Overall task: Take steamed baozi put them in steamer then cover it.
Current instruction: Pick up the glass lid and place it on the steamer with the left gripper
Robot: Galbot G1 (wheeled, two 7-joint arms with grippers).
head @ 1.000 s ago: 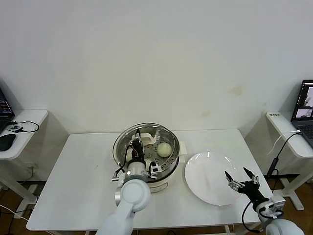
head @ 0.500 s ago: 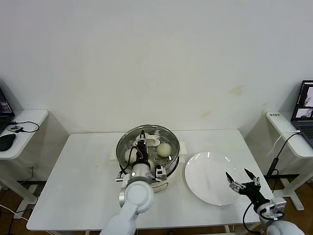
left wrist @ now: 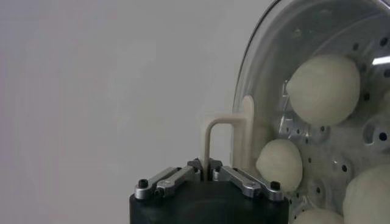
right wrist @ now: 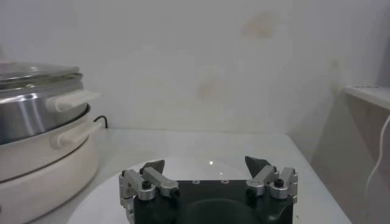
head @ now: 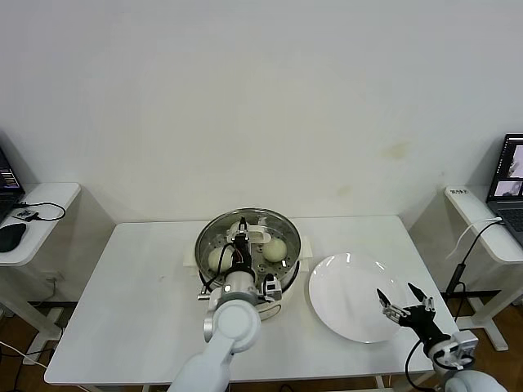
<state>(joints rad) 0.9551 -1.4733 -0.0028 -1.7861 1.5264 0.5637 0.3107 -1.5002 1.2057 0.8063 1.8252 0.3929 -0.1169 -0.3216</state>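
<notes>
The steamer (head: 288, 271) stands mid-table on its cream base, and its steel wall (right wrist: 27, 115) also shows in the right wrist view. The glass cover (head: 283, 223) lies over its top. My left gripper (head: 242, 243) is shut on the cover's cream handle (left wrist: 213, 131). Through the glass I see steamed baozi (head: 275, 250) (head: 219, 260) on the perforated tray, and four (left wrist: 323, 88) in the left wrist view. My right gripper (head: 403, 304) hangs open and empty over the near right edge of the plate.
A bare white plate (head: 347, 282) lies right of the steamer. Side tables flank the main table, the left one (head: 37, 224) with cables, the right one (head: 482, 220) with a laptop (head: 511, 175). A wall stands close behind.
The left gripper has carried the cover a little to the right, so it now sits centred over the steamer. The right arm has barely moved.
</notes>
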